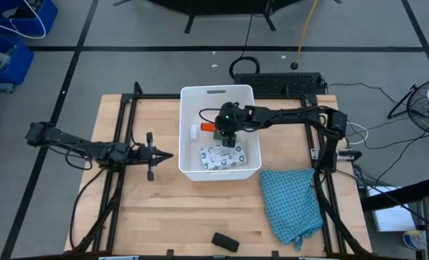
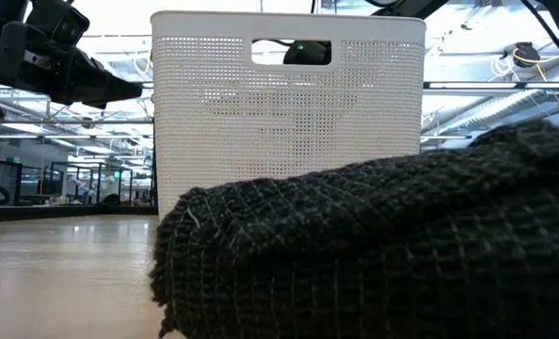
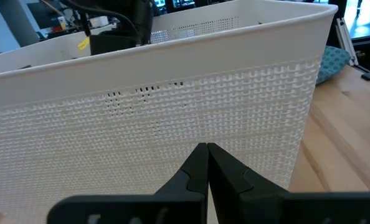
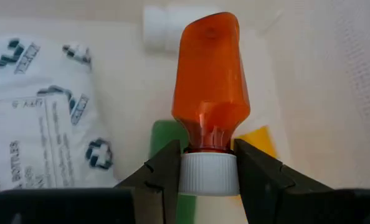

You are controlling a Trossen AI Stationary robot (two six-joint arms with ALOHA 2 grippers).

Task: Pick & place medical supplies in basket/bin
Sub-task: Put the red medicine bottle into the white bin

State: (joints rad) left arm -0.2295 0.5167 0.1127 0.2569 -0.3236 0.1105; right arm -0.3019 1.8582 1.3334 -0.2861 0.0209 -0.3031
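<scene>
Inside the white tub [image 1: 188, 130], the right gripper [image 4: 208, 177] with its orange vial [image 4: 211, 87] fills the middle; the printed packet [image 1: 220, 157] covers the near floor. Bare wood lies open on the left side, the teal cloth [image 1: 294, 202] blocking the near right.

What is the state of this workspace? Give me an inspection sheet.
Surface: wooden table, mostly bare.
Job's things: white rectangular plastic tub holds white printed flat packet, small white cylinder, green oblong; black oblong outside, at the table's near edge.
Clutter: teal checked cloth.
Grippers: right gripper inside the tub, shut on orange vial by its white cap; left gripper shut, beside the tub.
Cables: on floor behind table.
Surroundings: blue bins, fan.
</scene>
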